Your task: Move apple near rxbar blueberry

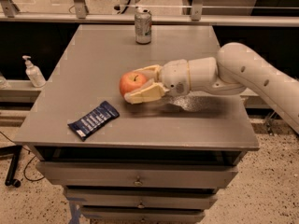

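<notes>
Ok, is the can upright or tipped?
Upright: the can stands on its base at the far table edge. The gripper holds the apple mid-table.

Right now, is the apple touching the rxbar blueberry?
Apart. Camera view shows bare table between the rxbar blueberry and the apple, held in the hand mid-table.

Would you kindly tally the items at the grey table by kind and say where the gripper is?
Apple: 1, in the gripper, at the middle of the table
Blue snack bar: 1
Drink can: 1
Total: 3
</notes>
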